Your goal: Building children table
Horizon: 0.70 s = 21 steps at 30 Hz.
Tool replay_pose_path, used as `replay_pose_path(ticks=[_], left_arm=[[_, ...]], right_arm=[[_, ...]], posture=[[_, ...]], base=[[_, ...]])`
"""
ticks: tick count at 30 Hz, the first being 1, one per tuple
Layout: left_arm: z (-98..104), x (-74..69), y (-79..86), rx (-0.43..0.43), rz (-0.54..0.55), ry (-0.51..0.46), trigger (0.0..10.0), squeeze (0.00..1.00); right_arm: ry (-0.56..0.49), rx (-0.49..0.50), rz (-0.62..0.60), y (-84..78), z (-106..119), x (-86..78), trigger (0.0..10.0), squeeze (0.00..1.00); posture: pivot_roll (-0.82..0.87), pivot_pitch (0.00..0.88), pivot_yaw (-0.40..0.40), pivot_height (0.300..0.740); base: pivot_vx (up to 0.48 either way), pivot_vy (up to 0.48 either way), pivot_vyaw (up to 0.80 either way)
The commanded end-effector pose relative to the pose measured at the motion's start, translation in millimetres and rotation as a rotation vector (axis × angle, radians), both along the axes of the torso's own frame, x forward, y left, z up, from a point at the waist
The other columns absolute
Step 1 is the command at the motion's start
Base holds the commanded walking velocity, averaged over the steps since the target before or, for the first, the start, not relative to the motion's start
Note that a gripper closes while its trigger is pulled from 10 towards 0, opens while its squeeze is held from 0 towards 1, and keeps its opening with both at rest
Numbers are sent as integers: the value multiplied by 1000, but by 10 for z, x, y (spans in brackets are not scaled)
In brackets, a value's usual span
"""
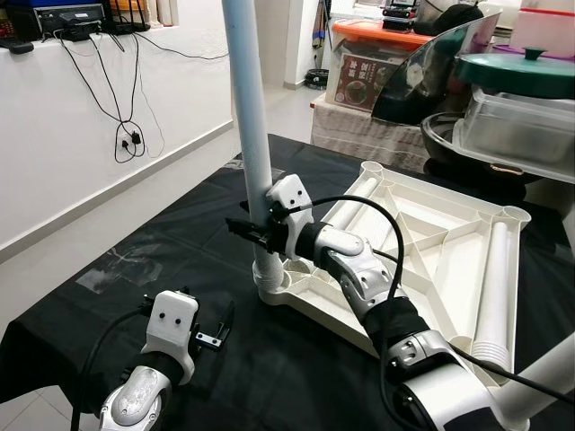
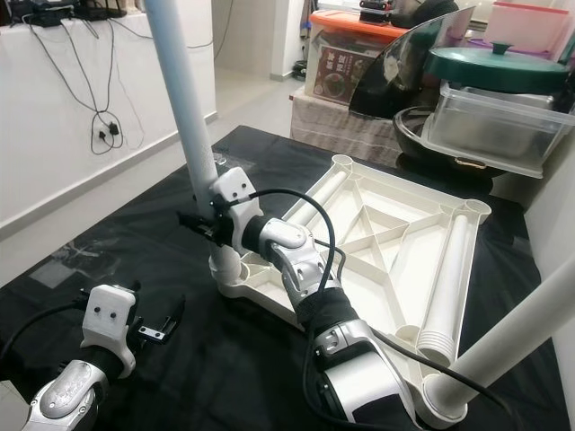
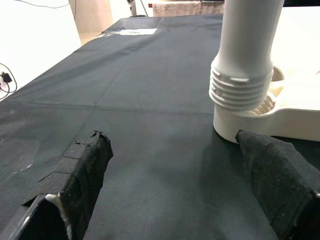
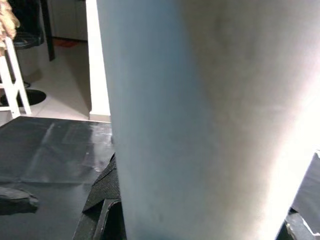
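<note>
A surface draped in black cloth [image 1: 180, 242] carries an upturned white plastic tabletop [image 1: 431, 251], lying flat toward its far right part. A patch of clear tape [image 1: 121, 265] sticks to the cloth near the left edge.

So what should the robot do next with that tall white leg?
Probably line it up and lower it into the socket: the right pincer grips the white plastic table leg, whose threaded end sits at the rim of the upturned white tabletop's corner socket with threads showing.

white tabletop [image 1: 422, 251] upside down, white leg [image 1: 250, 135] upright over corner socket
</note>
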<state>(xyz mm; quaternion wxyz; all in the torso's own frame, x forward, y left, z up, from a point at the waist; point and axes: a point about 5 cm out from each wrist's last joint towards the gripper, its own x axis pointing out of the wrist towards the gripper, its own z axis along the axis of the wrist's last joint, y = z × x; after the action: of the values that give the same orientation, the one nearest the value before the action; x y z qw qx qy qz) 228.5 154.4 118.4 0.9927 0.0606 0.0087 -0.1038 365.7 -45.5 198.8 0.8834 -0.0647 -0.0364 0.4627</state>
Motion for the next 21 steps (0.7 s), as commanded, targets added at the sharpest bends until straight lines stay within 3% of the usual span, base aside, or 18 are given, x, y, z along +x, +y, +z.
replay_pose_path(ticks=[1, 11, 15, 20, 21], left_arm=[[-36, 4, -14, 6, 0, 13, 10000, 0], [-38, 43, -29, 10, -12, 12, 10000, 0], [-44, 41, -14, 14, -9, 13, 10000, 0], [-46, 45, -12, 15, -10, 13, 10000, 0], [-43, 57, -15, 17, -13, 12, 10000, 0]], right_arm=[[4, -9, -23, -52, -17, 24, 10000, 0], [3, -12, -62, -180, -10, 80, 10000, 0], [-5, -33, 28, -114, -108, -74, 10000, 0], [-12, -39, 52, -73, -141, -129, 10000, 0], [-20, -48, 81, -12, -194, -208, 10000, 0]], posture=[[118, 0, -97, 740], [109, 0, -90, 740], [109, 0, -89, 740], [105, 0, -85, 740], [104, 0, -83, 740]], base=[[0, 0, 0], [0, 0, 0], [0, 0, 0], [0, 0, 0], [0, 0, 0]])
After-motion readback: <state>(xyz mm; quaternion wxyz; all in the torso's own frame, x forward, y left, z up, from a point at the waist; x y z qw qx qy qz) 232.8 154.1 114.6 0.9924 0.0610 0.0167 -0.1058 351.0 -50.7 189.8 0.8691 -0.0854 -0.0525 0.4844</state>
